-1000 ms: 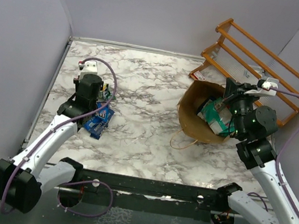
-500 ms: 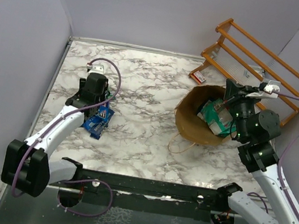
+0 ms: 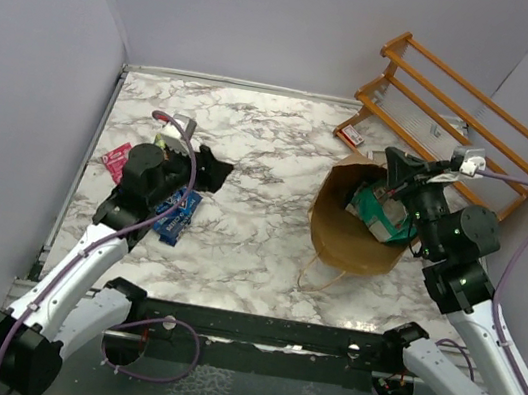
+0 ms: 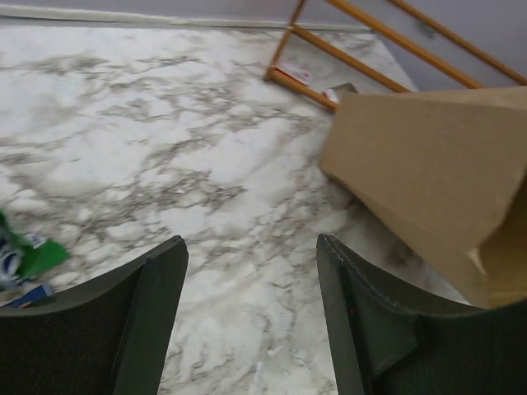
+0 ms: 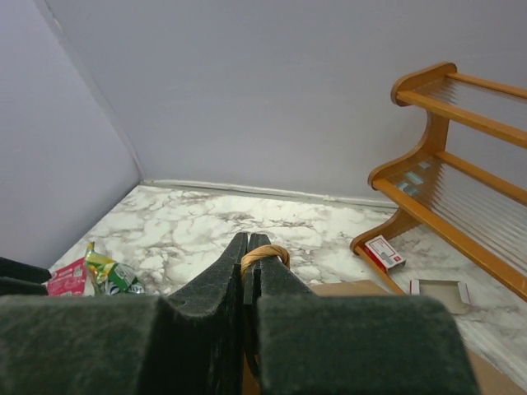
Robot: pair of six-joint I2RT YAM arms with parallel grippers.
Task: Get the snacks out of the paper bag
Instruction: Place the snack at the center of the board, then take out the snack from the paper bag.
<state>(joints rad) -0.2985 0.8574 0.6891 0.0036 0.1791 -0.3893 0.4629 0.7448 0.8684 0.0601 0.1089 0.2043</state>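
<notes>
The brown paper bag (image 3: 349,237) stands upright at the right with its mouth up and a green packet (image 3: 379,213) inside it. My right gripper (image 3: 398,165) is shut on the bag's twisted handle loop (image 5: 265,253), which shows pinched between the fingertips of that gripper (image 5: 249,240). On the left of the table lie a blue packet (image 3: 176,213) and a red-pink packet (image 3: 116,161). Above them my left gripper (image 3: 212,171) stands open and empty, pointing at the bag (image 4: 428,173). In the left wrist view that gripper (image 4: 251,251) has bare marble between its fingers and a green packet (image 4: 34,255) at its left.
A wooden slatted rack (image 3: 463,99) stands at the back right, behind the bag. A small red-and-white box (image 3: 353,134) lies by its foot. Grey walls close in the table's left, back and right sides.
My left gripper has opened, risen off the packets and turned right, toward the bag; the red-pink packet now shows beside the arm. My right gripper still holds the bag's handle.
</notes>
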